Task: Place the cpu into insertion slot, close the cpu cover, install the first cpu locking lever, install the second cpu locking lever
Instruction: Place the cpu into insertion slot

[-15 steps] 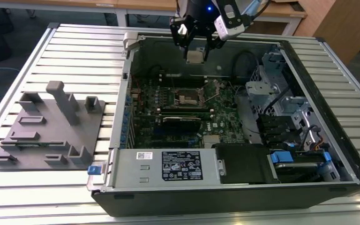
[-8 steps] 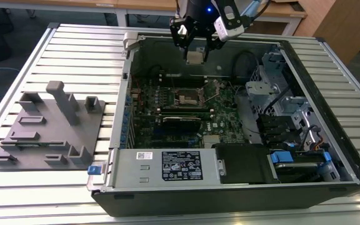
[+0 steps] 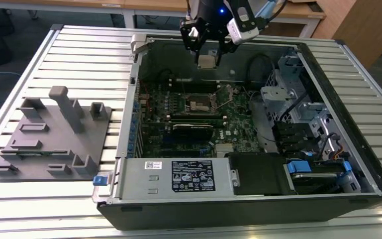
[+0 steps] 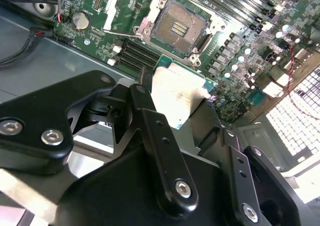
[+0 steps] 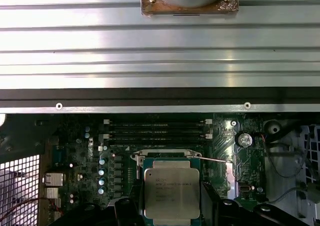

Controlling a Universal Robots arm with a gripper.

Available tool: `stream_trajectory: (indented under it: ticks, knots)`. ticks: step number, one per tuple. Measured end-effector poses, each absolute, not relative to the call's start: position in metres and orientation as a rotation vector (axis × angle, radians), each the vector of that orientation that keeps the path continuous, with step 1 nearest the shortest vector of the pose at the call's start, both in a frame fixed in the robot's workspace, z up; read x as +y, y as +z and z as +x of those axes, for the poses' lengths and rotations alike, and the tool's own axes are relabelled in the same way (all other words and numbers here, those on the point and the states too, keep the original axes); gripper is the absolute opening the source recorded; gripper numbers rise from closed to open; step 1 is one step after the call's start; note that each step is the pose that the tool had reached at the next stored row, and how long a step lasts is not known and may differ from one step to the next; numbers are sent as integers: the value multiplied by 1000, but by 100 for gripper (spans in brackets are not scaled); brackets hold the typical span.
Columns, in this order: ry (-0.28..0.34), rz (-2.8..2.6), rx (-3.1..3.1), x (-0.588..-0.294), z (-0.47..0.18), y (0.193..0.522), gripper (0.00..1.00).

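step 1/4 cpu→slot in hand, my read | tool (image 3: 208,58) gripping cpu (image 3: 207,62) by its edges, hanging over case (image 3: 244,215) nr counter's (image 3: 78,45) far edge | insertion slot (image 3: 200,103) lying open, bare, well apart twd case mid | cpu square, no long axis, metal top facing up | needing squaring over slot + level lowering

Silver cpu (image 3: 207,61) aloft, insertion slot (image 3: 199,103) open
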State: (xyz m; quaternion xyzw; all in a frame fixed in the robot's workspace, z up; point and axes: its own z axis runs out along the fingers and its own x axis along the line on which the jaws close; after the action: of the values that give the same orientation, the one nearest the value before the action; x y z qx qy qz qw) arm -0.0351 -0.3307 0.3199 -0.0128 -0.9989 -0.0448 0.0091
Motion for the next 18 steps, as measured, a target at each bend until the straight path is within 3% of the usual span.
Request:
stream_trajectory:
  ticks: [18]
  knots:
    - [-140, -40, -3120, -331, -35, 315, 54]
